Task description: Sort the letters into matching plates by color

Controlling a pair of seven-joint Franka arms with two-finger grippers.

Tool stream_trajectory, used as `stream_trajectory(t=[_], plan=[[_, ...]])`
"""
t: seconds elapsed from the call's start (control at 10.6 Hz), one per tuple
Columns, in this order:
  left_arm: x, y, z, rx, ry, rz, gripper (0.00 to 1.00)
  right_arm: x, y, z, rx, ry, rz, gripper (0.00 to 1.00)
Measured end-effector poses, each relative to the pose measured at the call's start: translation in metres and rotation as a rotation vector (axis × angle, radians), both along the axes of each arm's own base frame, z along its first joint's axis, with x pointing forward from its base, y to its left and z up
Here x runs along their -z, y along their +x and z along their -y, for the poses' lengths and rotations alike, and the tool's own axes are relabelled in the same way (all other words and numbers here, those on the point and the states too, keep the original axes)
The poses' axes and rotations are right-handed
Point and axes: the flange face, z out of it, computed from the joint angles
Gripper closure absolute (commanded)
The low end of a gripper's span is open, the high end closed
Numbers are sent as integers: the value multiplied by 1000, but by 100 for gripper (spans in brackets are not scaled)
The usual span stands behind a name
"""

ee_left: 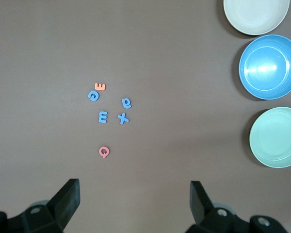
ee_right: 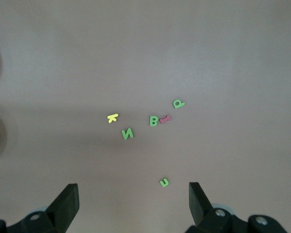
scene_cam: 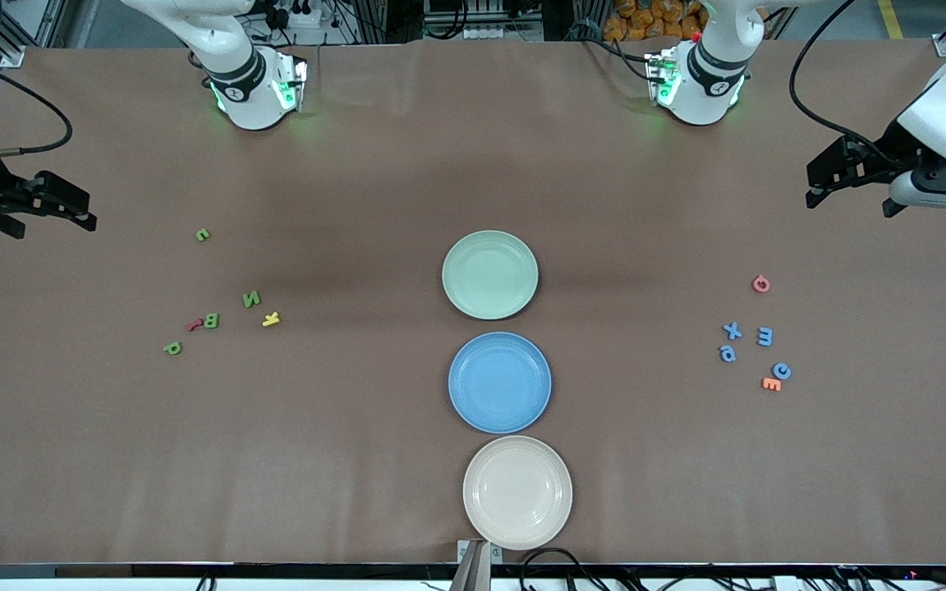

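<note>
The mint green plate [scene_cam: 489, 274] and the blue plate [scene_cam: 499, 382] stand empty mid-table, the blue one nearer the front camera. Four green letters [scene_cam: 211, 320] lie scattered toward the right arm's end and show in the right wrist view [ee_right: 153, 121]. Four blue letters [scene_cam: 732, 330] lie clustered toward the left arm's end and show in the left wrist view [ee_left: 123, 118]. My left gripper [scene_cam: 811, 190] is open and empty, up over its end of the table. My right gripper [scene_cam: 89, 212] is open and empty over its own end.
A cream plate [scene_cam: 516, 491] stands nearest the front camera. A red piece [scene_cam: 194, 325] touches the green B and a yellow piece [scene_cam: 271, 319] lies beside the green N. An orange piece [scene_cam: 771, 383] and a pink piece [scene_cam: 760, 284] lie by the blue letters.
</note>
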Motion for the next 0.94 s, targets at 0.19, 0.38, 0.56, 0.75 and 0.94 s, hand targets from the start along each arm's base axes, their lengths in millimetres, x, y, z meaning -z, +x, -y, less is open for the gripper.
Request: stream_trajectory(t=[0.19, 0.38, 0.56, 0.75, 0.94], plan=[[0, 0, -1, -1, 0, 0, 0, -3, -2, -1, -2, -1, 6, 0], [0, 0, -2, -3, 0, 0, 0, -6, -3, -2, -3, -1, 10, 0], [0, 0, -2, -5, 0, 0, 0, -6, -3, -3, -5, -1, 11, 0], [5, 2, -6, -19, 0, -10, 0, -6, -3, -6, -11, -1, 11, 0], [14, 6, -17, -56, 0, -29, 0, -5, -3, -6, -12, -1, 10, 0]])
